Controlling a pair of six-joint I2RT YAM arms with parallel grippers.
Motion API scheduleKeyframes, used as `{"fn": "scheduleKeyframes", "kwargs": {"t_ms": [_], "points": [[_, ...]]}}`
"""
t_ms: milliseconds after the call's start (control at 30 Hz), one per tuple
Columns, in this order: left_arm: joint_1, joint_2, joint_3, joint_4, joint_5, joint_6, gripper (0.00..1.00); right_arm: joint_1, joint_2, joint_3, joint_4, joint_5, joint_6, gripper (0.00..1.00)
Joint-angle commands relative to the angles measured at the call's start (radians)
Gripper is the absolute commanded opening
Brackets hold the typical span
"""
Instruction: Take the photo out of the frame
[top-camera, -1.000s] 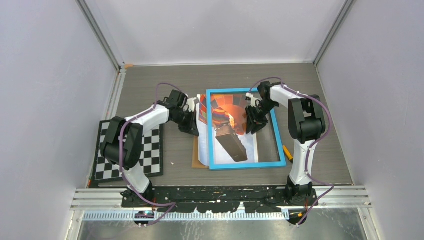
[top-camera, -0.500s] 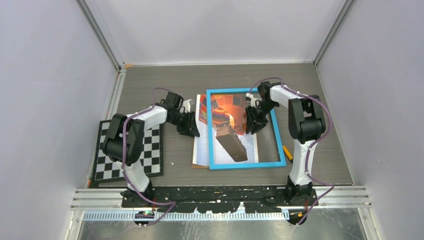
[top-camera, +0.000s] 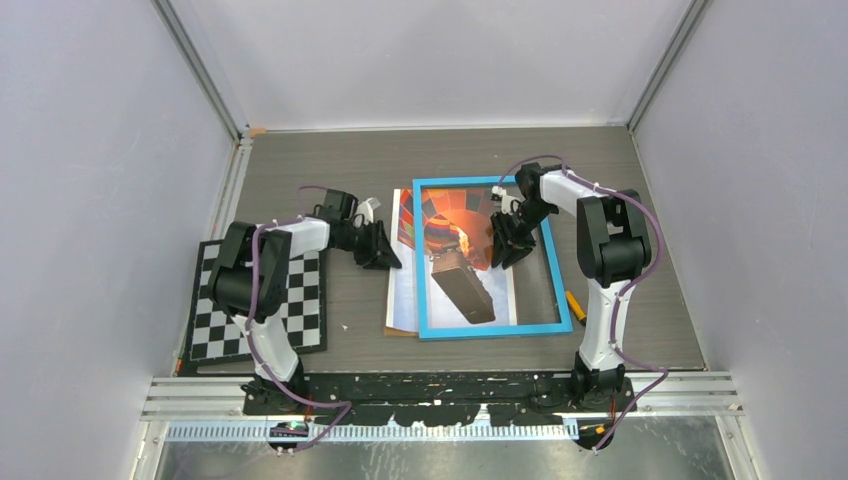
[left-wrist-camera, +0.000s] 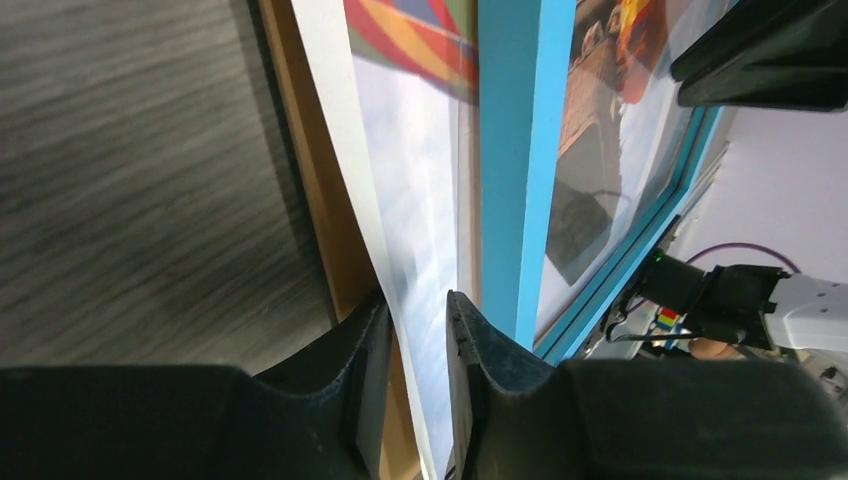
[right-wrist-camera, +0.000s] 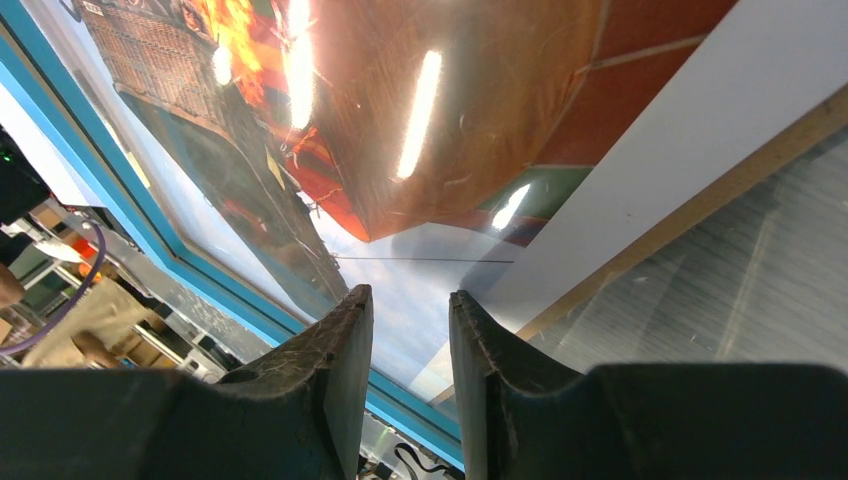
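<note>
Lying flat on the grey table, blue border up, the frame sits centre-right, slightly skewed. The photo is under the frame's glass but shifted left. A strip of white margin and blue sky sticks out past the frame's left border. The balloon and basket show through the glass. The right part of the frame opening shows table surface through the glass. A brown backing board lies under the photo, its edge visible along the photo's left side and at the near-left corner.

Left pincer: low to the table, just beside the photo's exposed left edge. In the wrist view the fingers are parted by a narrow gap, released, clamping nothing. The white margin runs in line with the gap beyond the tips. Contact with the paper: cannot tell.

Right pincer: over the glass, inside the frame, near the photo's right edge. In the wrist view the jaws are apart with nothing between them, and the tips point at the glass above the sky part of the print. Glare streaks cross the glass. Tips touching the glass: cannot tell.

Checkerboard: at the left of the table, partly under the left arm, well apart from the frame. A small orange object lies just right of the frame's right border.
</note>
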Motion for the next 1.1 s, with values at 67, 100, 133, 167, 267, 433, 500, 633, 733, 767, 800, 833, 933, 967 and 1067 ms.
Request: {"fn": "scheduleKeyframes", "kwargs": {"t_ms": [67,100,133,167,267,433,500,633,733,767,800,833,933,967,1067], "points": [[0.000,0.058,0.033,0.189,0.047,-0.075,0.26,0.013,0.002,-0.038,0.073,0.033,-0.015,0.40],[-0.001,0.070,0.045,0.196,0.037,-0.074,0.26,0.014,0.002,-0.040,0.075,0.031,-0.014,0.40],[0.000,0.085,0.057,0.201,0.026,-0.074,0.25,0.013,0.002,-0.041,0.075,0.029,-0.013,0.40],[0.000,0.100,0.069,0.207,0.020,-0.075,0.25,0.013,0.003,-0.038,0.075,0.022,-0.011,0.40],[0.000,0.148,0.112,0.220,0.009,-0.089,0.25,0.012,-0.001,-0.014,0.064,-0.006,-0.007,0.42],[0.019,0.184,0.162,0.183,-0.016,-0.092,0.10,-0.055,-0.046,0.056,-0.003,-0.100,-0.007,0.52],[0.033,0.171,0.160,0.173,-0.026,-0.087,0.03,-0.117,-0.088,0.074,-0.048,-0.142,-0.014,0.57],[0.045,0.146,0.174,0.125,-0.056,-0.046,0.00,-0.255,-0.165,0.091,-0.135,-0.127,-0.049,0.66],[0.045,0.143,0.185,0.104,-0.063,-0.031,0.00,-0.337,-0.180,0.079,-0.180,-0.018,-0.077,0.67],[0.045,0.140,0.187,0.102,-0.063,-0.031,0.00,-0.357,-0.178,0.066,-0.184,0.018,-0.082,0.68],[0.045,0.138,0.188,0.101,-0.061,-0.029,0.00,-0.369,-0.173,0.055,-0.186,0.046,-0.084,0.70],[0.045,0.134,0.190,0.100,-0.061,-0.029,0.00,-0.376,-0.163,0.046,-0.184,0.071,-0.083,0.70],[0.045,0.124,0.194,0.096,-0.057,-0.029,0.00,-0.380,-0.132,0.022,-0.168,0.084,-0.070,0.72],[0.044,0.120,0.196,0.095,-0.053,-0.028,0.00,-0.380,-0.117,0.018,-0.158,0.066,-0.063,0.72],[0.045,0.112,0.201,0.093,-0.039,-0.021,0.00,-0.375,-0.071,0.011,-0.131,0.030,-0.047,0.72]]}}
